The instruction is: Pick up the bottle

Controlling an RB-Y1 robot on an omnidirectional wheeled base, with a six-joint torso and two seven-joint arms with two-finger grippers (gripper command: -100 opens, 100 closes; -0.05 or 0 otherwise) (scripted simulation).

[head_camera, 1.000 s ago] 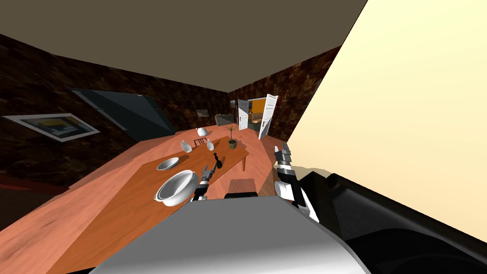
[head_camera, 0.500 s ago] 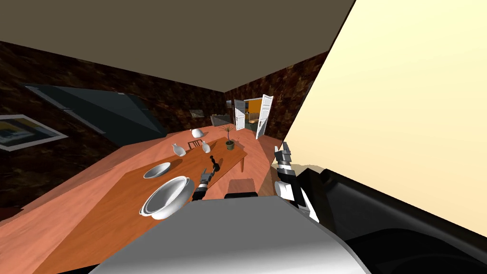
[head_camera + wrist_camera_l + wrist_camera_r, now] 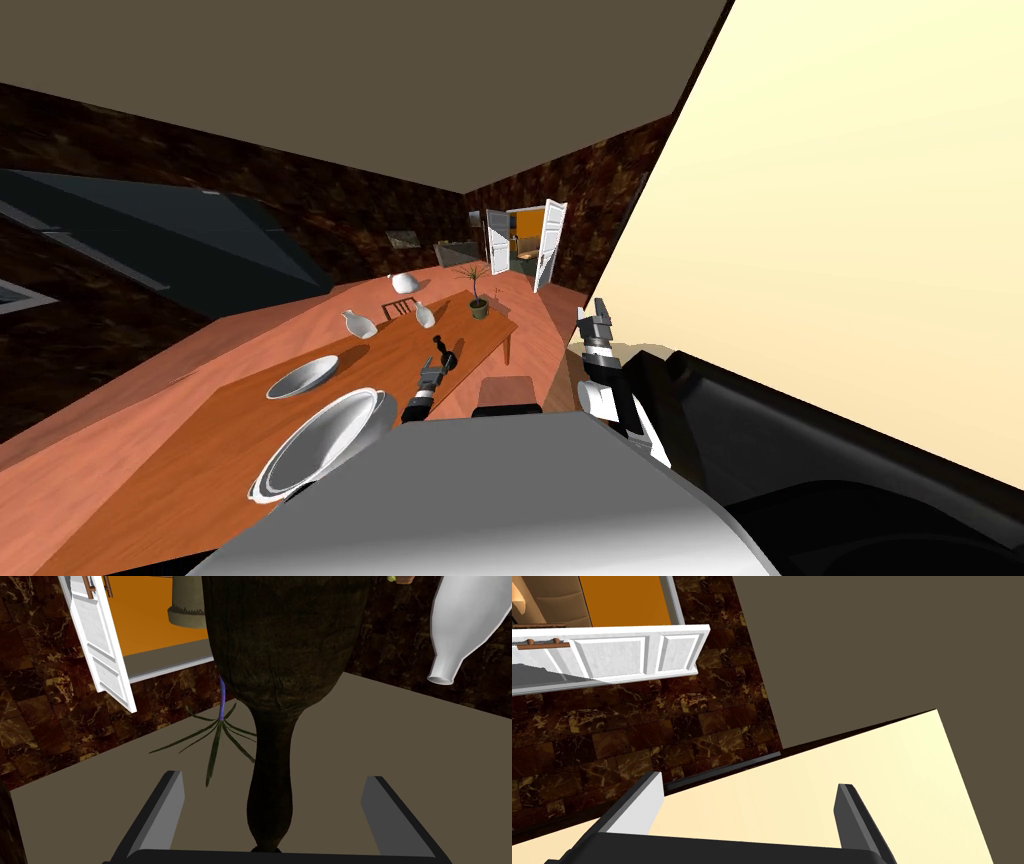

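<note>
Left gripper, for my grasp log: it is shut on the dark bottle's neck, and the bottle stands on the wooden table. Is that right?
No, it is not shut. The left wrist view shows the left gripper open, its fingers apart on either side of the neck of the dark bottle, not touching it. The bottle does stand on the wooden table.

There is one wooden table, one dark bottle [image 3: 443, 352], two bowls, a large bowl [image 3: 310, 458] and a small bowl [image 3: 302, 377], three white vessels [image 3: 358, 323] [image 3: 425, 314] [image 3: 404, 283], one potted plant [image 3: 478, 302] and two white doors [image 3: 497, 243] [image 3: 548, 243].
</note>
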